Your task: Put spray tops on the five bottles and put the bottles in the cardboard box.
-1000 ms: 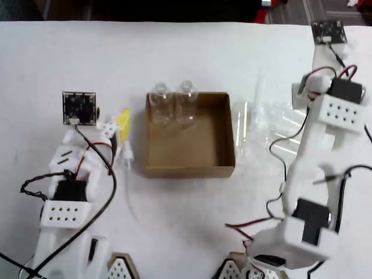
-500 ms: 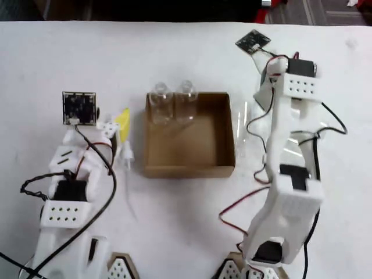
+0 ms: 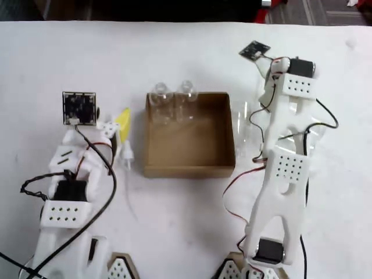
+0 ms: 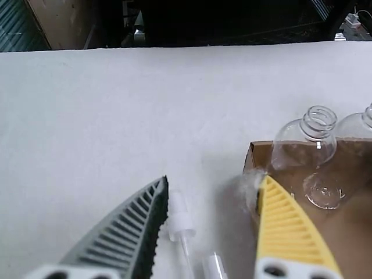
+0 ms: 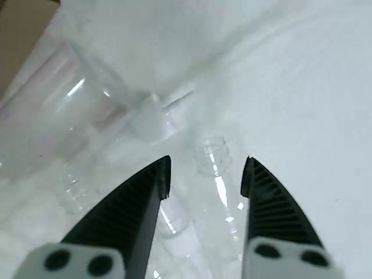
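The cardboard box [image 3: 189,171] sits mid-bench [image 3: 87,52] between the two arms. Two bottles [image 3: 158,103] rest side by side at its far wall, necks pointing away from the arms and rising past the rim. The left wrist view adds that the nearer one's mouth is open.

The left gripper [image 4: 214,181] is low over the bench just left of the box, its grey and yellow fingers spread wide and gripping nothing. A white spray top [image 4: 179,216] lies on the bench between them, nearer the grey finger. Its head points to the far side and its thin tube [image 4: 186,258] trails back toward the arm's base. In the high view that long axis runs roughly parallel to the box's left wall.

The right gripper [image 5: 206,161] is to the right of the box, black fingers apart, straddling a clear bottle [image 5: 221,203] that lies flat on the bench. Its threaded neck points away from the wrist, long axis in line with the fingers. Whether they touch it I cannot tell. More clear bottles [image 5: 75,110] lie beside it, blurred. In the high view the right arm lies over this pile, with glints of clear plastic beside it.
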Motion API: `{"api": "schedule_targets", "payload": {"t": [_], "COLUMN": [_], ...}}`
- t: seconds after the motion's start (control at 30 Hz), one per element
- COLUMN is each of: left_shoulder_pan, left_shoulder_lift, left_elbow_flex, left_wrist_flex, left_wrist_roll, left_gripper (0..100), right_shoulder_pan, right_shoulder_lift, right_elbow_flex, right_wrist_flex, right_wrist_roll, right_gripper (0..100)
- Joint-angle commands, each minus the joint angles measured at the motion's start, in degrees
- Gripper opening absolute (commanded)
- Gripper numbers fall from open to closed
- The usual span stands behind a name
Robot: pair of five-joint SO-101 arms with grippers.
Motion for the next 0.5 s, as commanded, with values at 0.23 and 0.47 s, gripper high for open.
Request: {"api": "schedule_targets", "payload": {"t": [0.23, 0.47], "left_shoulder_pan": [0.5, 0.5], "left_shoulder_lift": [-1.0, -1.0], "left_elbow_flex": [-0.4, -0.4], "left_wrist_flex": [0.0, 0.0], "left_wrist_roll": [-0.8, -0.8], "left_gripper": [23, 23], "right_shoulder_pan": [3.7, 3.7], "right_shoulder_lift": [5.6, 5.8], "right_elbow_flex": [-9.1, -9.2], "right_wrist_flex": [1.6, 1.5], "right_wrist_roll": [4.7, 5.0], "right_gripper": [17.3, 17.2]}}
